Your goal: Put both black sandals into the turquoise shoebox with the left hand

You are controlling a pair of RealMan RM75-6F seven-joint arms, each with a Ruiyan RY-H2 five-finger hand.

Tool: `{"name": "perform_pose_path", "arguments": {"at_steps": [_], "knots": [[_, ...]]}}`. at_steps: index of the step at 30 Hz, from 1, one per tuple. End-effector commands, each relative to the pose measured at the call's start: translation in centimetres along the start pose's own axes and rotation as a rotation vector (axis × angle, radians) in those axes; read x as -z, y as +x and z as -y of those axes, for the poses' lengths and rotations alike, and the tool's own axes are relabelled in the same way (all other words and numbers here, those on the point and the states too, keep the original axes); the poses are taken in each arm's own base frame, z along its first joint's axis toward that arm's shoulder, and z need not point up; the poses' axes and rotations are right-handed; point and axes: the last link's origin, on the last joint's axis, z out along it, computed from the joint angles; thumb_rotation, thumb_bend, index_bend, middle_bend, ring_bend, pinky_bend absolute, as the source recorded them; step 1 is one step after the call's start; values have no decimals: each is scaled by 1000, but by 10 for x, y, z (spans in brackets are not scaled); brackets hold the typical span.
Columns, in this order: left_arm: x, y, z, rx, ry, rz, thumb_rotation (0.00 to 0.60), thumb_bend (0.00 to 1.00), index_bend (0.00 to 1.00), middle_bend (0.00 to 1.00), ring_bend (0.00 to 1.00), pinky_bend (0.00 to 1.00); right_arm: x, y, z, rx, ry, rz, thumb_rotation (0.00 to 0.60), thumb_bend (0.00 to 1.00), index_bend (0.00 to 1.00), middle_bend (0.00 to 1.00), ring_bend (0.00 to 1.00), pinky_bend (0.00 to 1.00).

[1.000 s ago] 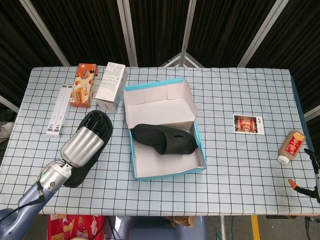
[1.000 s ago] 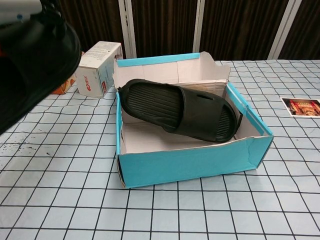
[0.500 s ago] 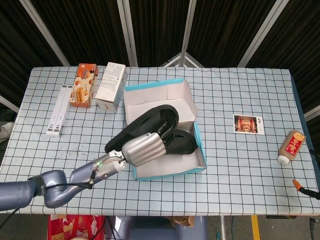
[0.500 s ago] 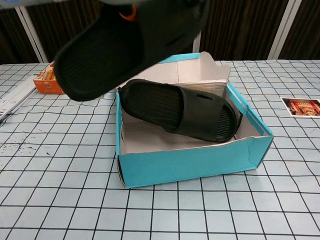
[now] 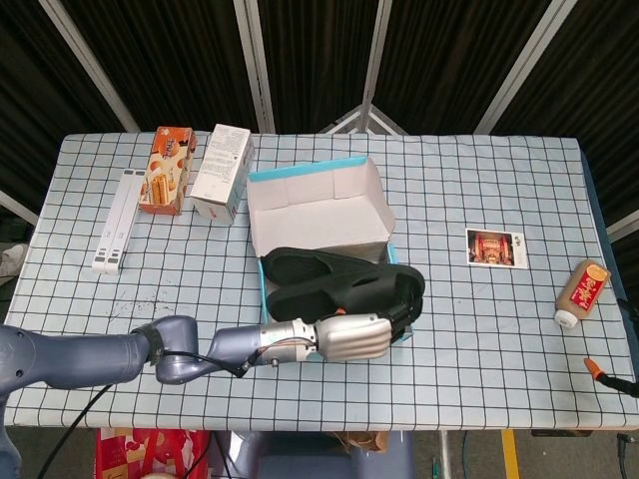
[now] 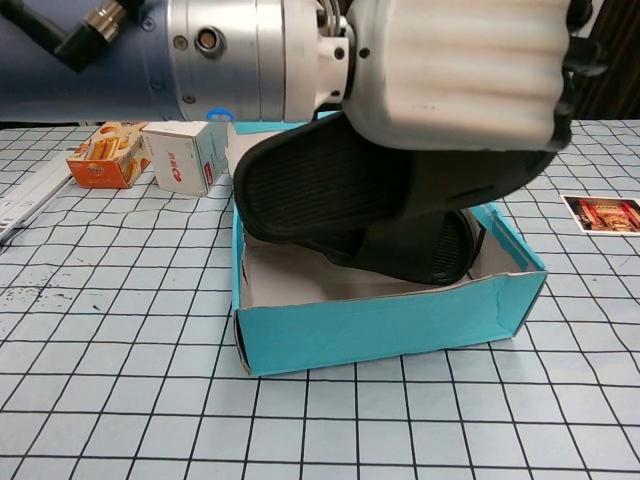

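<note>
**Left hand holding second sandal over the shoebox**

The left hand (image 5: 351, 337) is reaching across the front of the turquoise shoebox (image 5: 292, 350), its silver back turned up toward the head camera and its fingers wrapping the black sandal (image 5: 344, 287) it is gripping. In the chest view the hand (image 6: 460, 70) is filling the top of the picture, and the held sandal (image 6: 330, 185) is hanging beneath it, ribbed sole facing the camera, tilting down toward the box's left side. The sandal is hovering just above the box opening, directly over the other black sandal (image 6: 430, 245), which is lying inside the box with its toe end toward the right wall. Whether the two sandals are touching cannot be told.

The shoebox (image 6: 380, 325) is standing open at the middle of the counter (image 5: 479, 349), which is wearing a checked cloth, and its lid flap is standing upright at the back. Behind and to the left of the box, a white carton (image 5: 222, 172) and an orange snack box (image 5: 166, 168) are sitting side by side, with a flat white strip (image 5: 115, 220) lying further left. Well to the right of the box, a small picture card (image 5: 495, 247) is lying flat, and a brown bottle (image 5: 581, 292) is lying near the counter's right edge.

The right hand is only partly showing, at the right edge of the head view.
</note>
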Motion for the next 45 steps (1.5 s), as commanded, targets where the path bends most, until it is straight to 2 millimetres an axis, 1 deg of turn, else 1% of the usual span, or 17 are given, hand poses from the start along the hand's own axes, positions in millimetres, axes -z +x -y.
{"name": "perform_pose_path", "arguments": {"at_steps": [1,9,15,23,31,45], "knots": [[-7,-1,-5,-34,-69,-37,600,467,488,486,172,270,0,0,0,-2,-2,0,600,234,139,165,201,228],[-13,-10,-19,-80,-167,-25,600,468,491,495,173,278,1,1,-1,-6,-5,2,600,233,139,165,201,227],[-15,-19,-27,-107,-195,-23,600,467,492,494,172,278,0,1,-2,-8,-13,2,600,233,139,165,202,227],[-10,-32,-41,-88,-219,-5,600,467,493,493,173,278,-1,0,-3,-7,-17,6,600,234,139,165,201,227],[-6,-35,-43,-83,-226,-13,600,467,492,493,172,278,-1,1,-2,-10,-17,1,600,234,139,165,201,227],[0,-42,-64,-56,-300,-3,600,467,492,494,174,278,0,2,-3,-14,-21,-3,600,233,139,165,201,227]]}}
